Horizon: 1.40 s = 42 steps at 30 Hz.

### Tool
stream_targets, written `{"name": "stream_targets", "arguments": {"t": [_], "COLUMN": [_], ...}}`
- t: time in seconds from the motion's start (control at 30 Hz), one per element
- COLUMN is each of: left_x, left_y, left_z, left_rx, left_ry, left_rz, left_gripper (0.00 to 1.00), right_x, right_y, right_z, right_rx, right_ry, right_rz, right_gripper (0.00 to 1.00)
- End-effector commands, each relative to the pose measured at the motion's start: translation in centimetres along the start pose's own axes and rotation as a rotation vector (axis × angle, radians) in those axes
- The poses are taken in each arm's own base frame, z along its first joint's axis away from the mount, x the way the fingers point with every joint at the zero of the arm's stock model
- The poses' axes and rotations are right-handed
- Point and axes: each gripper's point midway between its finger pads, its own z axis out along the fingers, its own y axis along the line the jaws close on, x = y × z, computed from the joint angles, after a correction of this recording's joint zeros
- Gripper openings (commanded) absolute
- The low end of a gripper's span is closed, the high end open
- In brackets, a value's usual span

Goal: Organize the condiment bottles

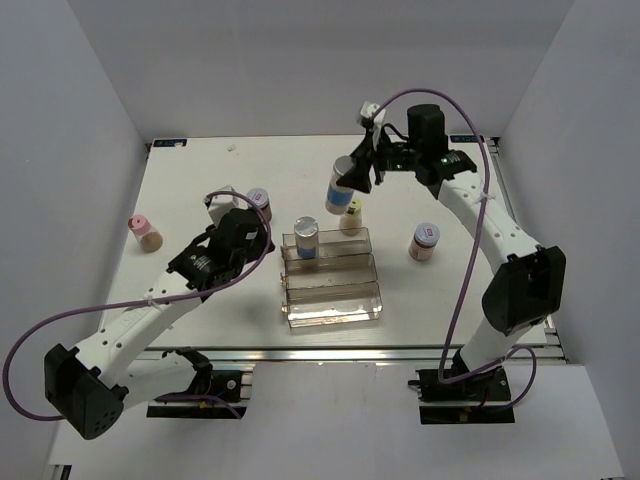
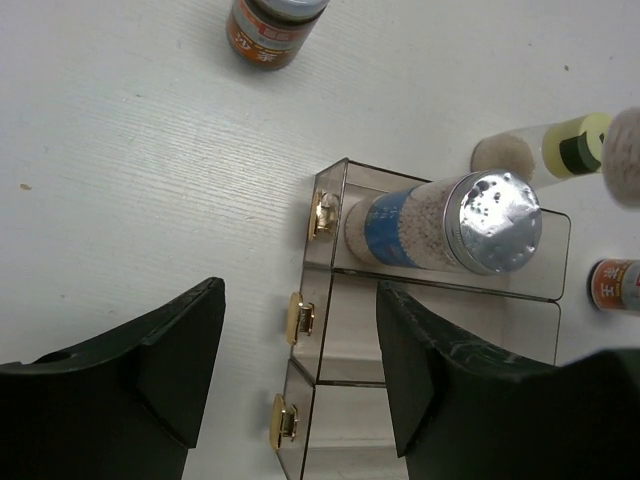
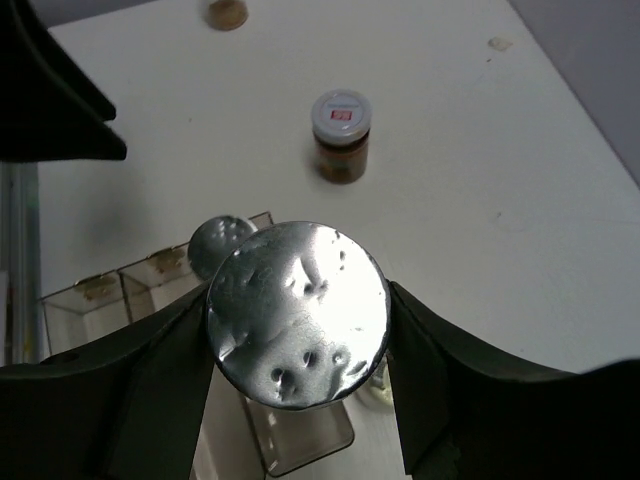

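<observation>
Rack [image 1: 330, 318]: front tiers unfilled.
My left pincer [image 2: 300, 298]: apart, holding nothing, beside the rack.
Done: one silver jar [image 1: 306, 237] on the back tier.
Left (I judge): pale-lid jar [image 1: 424, 241], pink-cap bottle [image 1: 145, 232], yellow-cap bottle [image 1: 351, 216], brown jar [image 1: 259, 203].
My right pincer [image 1: 355, 175]: clamped on second silver jar [image 3: 298, 312], aloft.
</observation>
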Motion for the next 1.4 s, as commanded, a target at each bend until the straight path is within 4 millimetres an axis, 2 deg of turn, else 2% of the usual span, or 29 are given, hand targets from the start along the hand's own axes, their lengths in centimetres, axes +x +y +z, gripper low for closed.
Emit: {"name": "stream_targets", "arguments": {"t": [0.0, 0.2, 0.33, 0.4, 0.57, 0.7, 0.77, 0.8, 0.83, 0.87, 0.93, 0.97, 1.0, 1.03, 1.1, 1.2, 1.3, 1.33, 1.37], "left_x": [-0.8, -2.1, -2.8, -3.1, -3.8, -4.2, -4.5, -5.0, -5.1, -5.7, -6.0, -6.4, -6.6, -6.7, -6.8, -6.8, -6.9, -6.2, -6.8], "left_y": [-0.4, -1.0, -1.3, -1.4, -1.3, -0.9, -0.5, -0.6, -0.7, -0.4, -0.4, -0.1, -0.4, -0.5, -0.8, -1.2, -1.1, -0.8, -1.0], "left_z": [0.1, 0.6, 1.2, 1.5, 2.3, 3.2, 4.0, 4.3, 4.7, 5.5, 6.3, 6.7, 7.6, 8.0, 9.0, 10.9, 12.7, 13.9, 14.3], "left_rx": [0.011, -0.001, -0.013, -0.016, -0.018, -0.030, -0.035, -0.028, -0.015, -0.023, -0.025, -0.036, -0.044, -0.045, -0.052, -0.076, -0.127, -0.151, -0.156], "left_ry": [-0.022, -0.035, -0.038, -0.045, -0.051, -0.053, -0.047, -0.055, -0.047, -0.051, -0.042, -0.043, -0.036, -0.032, -0.021, 0.000, 0.012, 0.035, 0.031], "left_rz": [0.021, 0.081, 0.107, 0.114, 0.110, 0.103, 0.096, 0.097, 0.097, 0.101, 0.109, 0.111, 0.133, 0.149, 0.183, 0.218, 0.248, 0.264, 0.265], "left_gripper": [0.73, 0.79, 0.83, 0.83, 0.84, 0.88, 0.88, 0.88, 0.88, 0.88, 0.89, 0.89, 0.89, 0.89, 0.90, 0.91, 0.91, 0.91, 0.91], "right_x": [2.4, 5.7, 7.9, 8.1, 10.2, 11.8, 11.9, 13.1, 12.8, 13.1, 13.8, 13.9, 14.0, 13.7, 13.6, 12.4, 10.3, 9.9, 9.4], "right_y": [3.4, 4.1, 3.6, 3.3, 2.8, 2.5, 2.2, 2.6, 2.5, 2.6, 3.0, 3.2, 3.3, 3.6, 3.8, 4.2, 5.0, 5.3, 5.4], "right_z": [-1.5, -1.6, -0.2, 0.4, 2.3, 2.8, 2.8, 2.7, 2.7, 2.6, 2.3, 2.3, 2.3, 2.1, 1.8, 1.1, -0.4, -0.9, -1.3], "right_rx": [-0.112, -0.127, -0.140, -0.140, -0.106, -0.077, -0.058, -0.061, -0.051, -0.049, -0.057, -0.059, -0.061, -0.067, -0.067, -0.054, -0.034, -0.031, -0.025], "right_ry": [0.057, 0.108, 0.144, 0.148, 0.174, 0.184, 0.171, 0.185, 0.171, 0.173, 0.177, 0.179, 0.179, 0.176, 0.174, 0.157, 0.134, 0.130, 0.123], "right_rz": [-0.033, -0.044, -0.013, -0.007, 0.001, -0.004, -0.022, -0.009, -0.034, -0.041, -0.047, -0.047, -0.046, -0.048, -0.046, -0.055, -0.053, -0.043, -0.037], "right_gripper": [0.00, 0.00, 0.00, 0.00, 0.00, 0.00, 0.00, 0.00, 0.06, 0.21, 0.37, 0.63, 0.81, 0.89, 0.89, 0.89, 0.89, 0.89, 0.89]}}
